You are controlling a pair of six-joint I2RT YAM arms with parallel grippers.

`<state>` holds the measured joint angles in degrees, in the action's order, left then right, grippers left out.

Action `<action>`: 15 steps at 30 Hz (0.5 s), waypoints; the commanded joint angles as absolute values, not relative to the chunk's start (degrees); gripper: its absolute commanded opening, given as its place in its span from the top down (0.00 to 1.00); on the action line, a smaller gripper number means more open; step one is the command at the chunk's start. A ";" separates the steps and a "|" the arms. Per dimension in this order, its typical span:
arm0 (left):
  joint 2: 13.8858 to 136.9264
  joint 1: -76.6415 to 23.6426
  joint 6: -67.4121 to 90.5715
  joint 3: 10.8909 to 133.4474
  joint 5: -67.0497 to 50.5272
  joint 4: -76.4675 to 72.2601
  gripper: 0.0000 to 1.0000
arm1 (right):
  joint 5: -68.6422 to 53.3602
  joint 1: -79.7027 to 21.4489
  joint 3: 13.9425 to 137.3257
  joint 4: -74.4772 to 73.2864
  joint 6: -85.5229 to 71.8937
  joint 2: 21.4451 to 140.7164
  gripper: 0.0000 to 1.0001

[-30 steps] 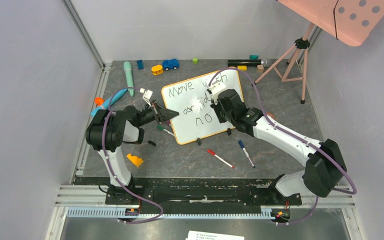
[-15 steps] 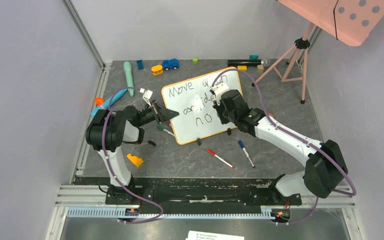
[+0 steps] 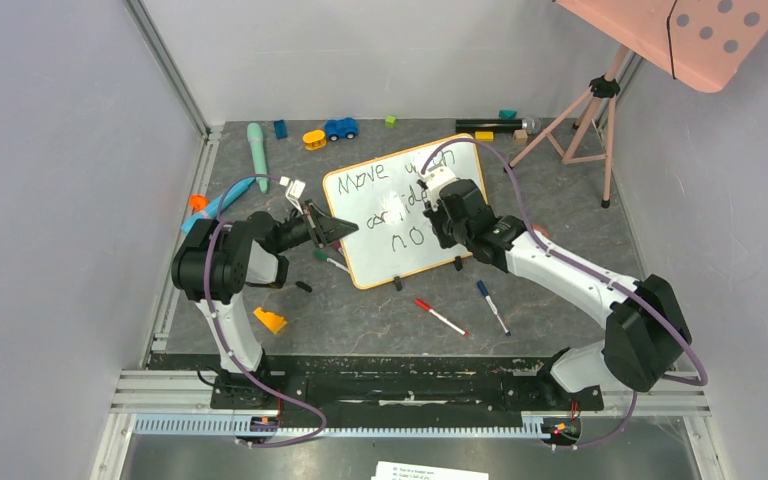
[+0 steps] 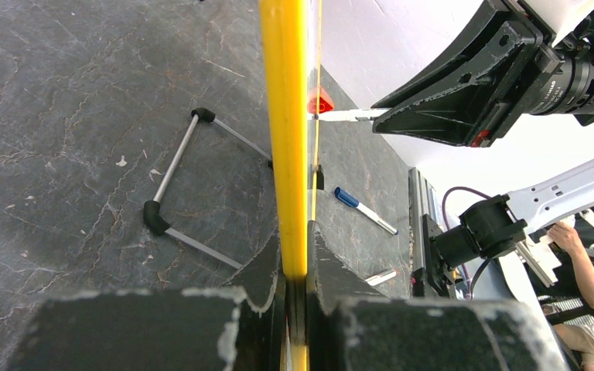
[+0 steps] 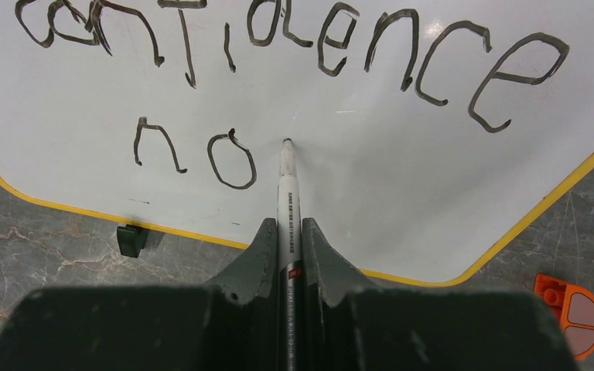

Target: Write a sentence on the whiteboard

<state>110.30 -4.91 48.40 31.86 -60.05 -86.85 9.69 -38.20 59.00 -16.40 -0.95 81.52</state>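
Right wrist view: right jaws pinch a marker (image 5: pixel 287 202), tip on the whiteboard (image 5: pixel 402 178); left jaws clamp its frame.

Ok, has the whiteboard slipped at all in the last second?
No. In the top view the whiteboard lies where it was: its near edge keeps the same gap to the red marker lying in front of it.

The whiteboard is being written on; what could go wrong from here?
The left jaws pinch only the thin frame of the whiteboard; it might slip and skew the next letters. The marker in the right jaws presses its tip beside "no"; pushing too hard could shift the board. The right arm hangs over the sentence and might smear it.
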 commanded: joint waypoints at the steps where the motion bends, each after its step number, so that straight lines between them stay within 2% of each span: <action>1: 110.96 -5.10 37.33 31.27 -58.09 -89.21 0.98 | 9.68 -38.33 59.14 -13.73 -1.67 82.34 1.00; 15: 111.09 -5.10 37.19 31.44 -58.10 -89.21 0.98 | 12.35 -38.32 51.90 -14.12 -3.12 78.34 1.00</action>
<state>110.30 -4.91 48.40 31.86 -60.01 -86.85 9.78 -38.48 52.53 -15.27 -2.44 79.07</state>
